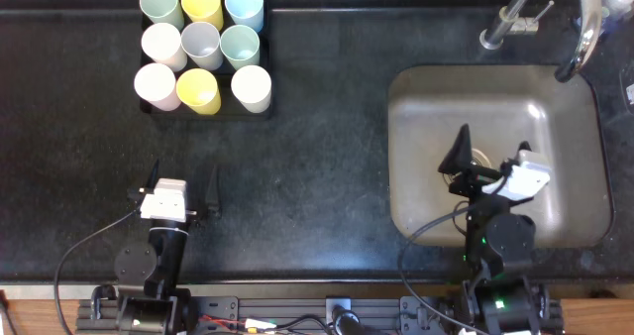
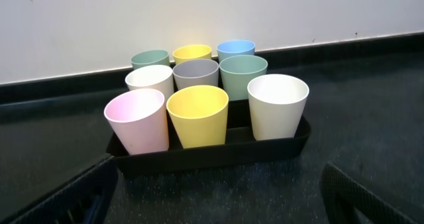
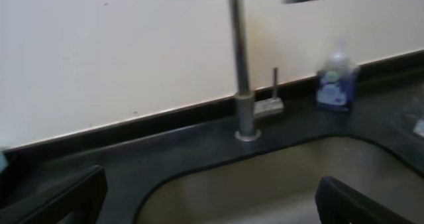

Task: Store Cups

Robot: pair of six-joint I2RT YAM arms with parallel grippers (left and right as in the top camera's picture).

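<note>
Cups (image 2: 196,75), nine in pastel shades, stand upright in three rows in a black tray (image 2: 218,154) against the bench's (image 1: 317,147) back edge, toward its left corner. The left gripper (image 1: 184,179) hangs near the front edge, facing the tray and well apart from it, jaws spread and empty. The right gripper (image 1: 492,155) sits over the sink (image 1: 416,107), jaws likewise released. Behind the sink rise a faucet (image 3: 240,65) and what looks like a soap bottle (image 3: 336,81).

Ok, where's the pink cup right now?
The pink cup stands at the top view's upper left, in the black tray corner nearest the left gripper, beside a yellow cup.
</note>
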